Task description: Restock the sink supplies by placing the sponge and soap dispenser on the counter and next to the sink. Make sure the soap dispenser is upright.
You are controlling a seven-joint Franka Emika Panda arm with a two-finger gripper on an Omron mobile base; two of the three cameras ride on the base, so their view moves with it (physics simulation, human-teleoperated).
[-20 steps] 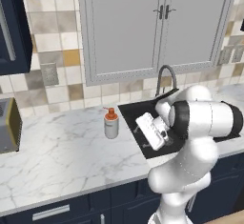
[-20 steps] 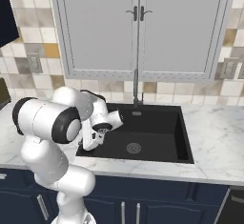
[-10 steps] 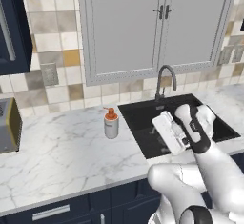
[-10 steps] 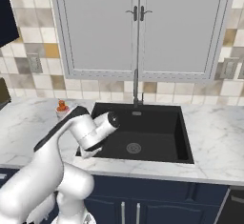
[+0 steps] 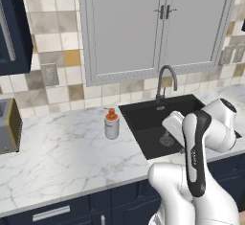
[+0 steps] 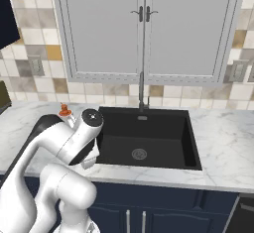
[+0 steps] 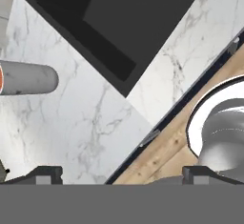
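Observation:
The soap dispenser stands upright on the marble counter, just left of the black sink. Its orange pump peeks out behind my arm in the right base view. In the hand view the dispenser lies at the left edge, with the sink above. My gripper is open with nothing between its fingers. It looks down over the counter's front edge by the sink's corner. The sponge is out of view.
A grey gooseneck faucet rises behind the sink. A silver toaster sits at the counter's far left. Navy wall cabinets hang above. My folded arm stands in front of the sink. Wooden floor lies below the counter edge.
The arm has folded back from over the sink toward the counter's front edge, and the hand has turned downward. The soap dispenser has not moved. The gripper stays open.

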